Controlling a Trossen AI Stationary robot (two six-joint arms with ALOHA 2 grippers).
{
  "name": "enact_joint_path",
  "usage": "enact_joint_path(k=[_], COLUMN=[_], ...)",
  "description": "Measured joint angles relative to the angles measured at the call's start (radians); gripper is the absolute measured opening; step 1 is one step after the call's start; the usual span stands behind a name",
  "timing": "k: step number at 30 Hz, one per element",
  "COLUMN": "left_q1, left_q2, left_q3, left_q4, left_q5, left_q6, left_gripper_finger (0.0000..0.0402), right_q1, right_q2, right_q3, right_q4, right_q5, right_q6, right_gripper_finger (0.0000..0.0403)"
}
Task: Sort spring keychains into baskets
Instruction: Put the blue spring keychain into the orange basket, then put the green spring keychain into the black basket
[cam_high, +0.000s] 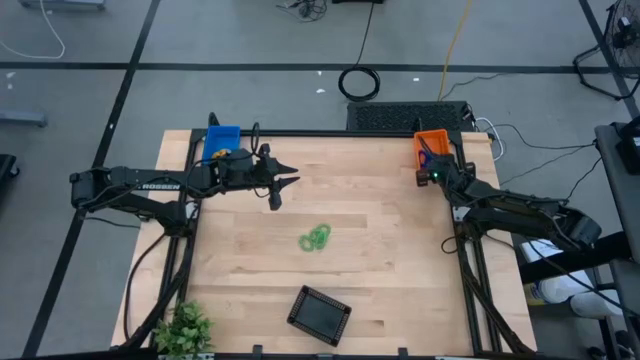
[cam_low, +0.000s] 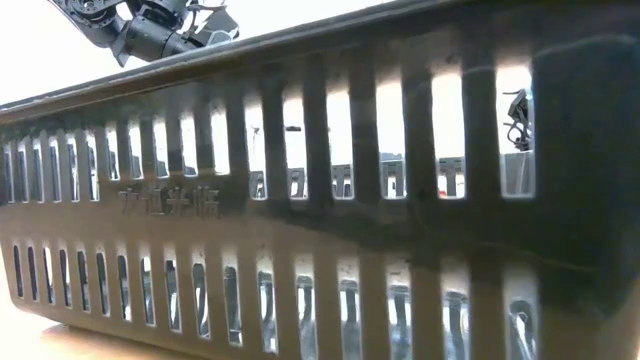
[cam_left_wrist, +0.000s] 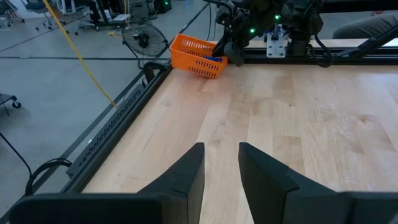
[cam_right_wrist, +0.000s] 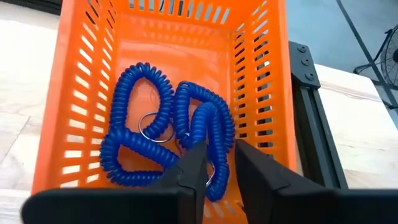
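The orange basket (cam_high: 432, 143) stands at the table's far right corner and holds blue spring keychains (cam_right_wrist: 146, 118), which lie on its floor. My right gripper (cam_right_wrist: 219, 152) hangs low inside the basket, slanting down, with its fingers a little apart over one blue coil. Green spring keychains (cam_high: 316, 238) lie in a heap on the middle of the table. My left gripper (cam_left_wrist: 221, 165) is open with nothing in it and hovers above the table's far left part, near the blue basket (cam_high: 222, 140). The black basket (cam_high: 320, 312) sits by the near edge. My right gripper has its fingers on either side of the near end of a blue keychain (cam_right_wrist: 214, 180), coming from above on a slant. I cannot tell whether they touch it. The keychain lies on the basket's floor among the other blue coils.
A small green plant (cam_high: 185, 325) stands at the near left corner. Something yellow shows in the blue basket. Black frame rails (cam_right_wrist: 311, 124) run along the table's edges beside the orange basket. In the low view the black basket's slotted wall (cam_low: 300, 220) fills the picture.
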Motion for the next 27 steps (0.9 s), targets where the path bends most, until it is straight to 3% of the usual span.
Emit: enact_joint_path(k=[5,9,13,22,27], left_q1=[0.000,0.000,0.000,0.000,0.000], left_q2=[0.000,0.000,0.000,0.000,0.000], left_q3=[0.000,0.000,0.000,0.000,0.000], left_q4=[0.000,0.000,0.000,0.000,0.000], left_q5=[0.000,0.000,0.000,0.000,0.000], left_q6=[0.000,0.000,0.000,0.000,-0.016], left_gripper_finger=[0.0108,0.0108,0.0108,0.0108,0.0108], right_q1=[0.000,0.000,0.014,0.163,0.329], right_q2=[-0.011,-0.048,-0.102,-0.155,-0.151], right_q3=[0.000,0.000,0.000,0.000,0.002], right_q4=[0.007,0.058,0.174,0.587,0.693], right_q5=[-0.002,-0.088,-0.254,-0.799,-0.902], right_q6=[0.021,0.022,0.019,-0.004,-0.001], right_gripper_finger=[0.0084,0.0094,0.0098,0.0094,0.0094])
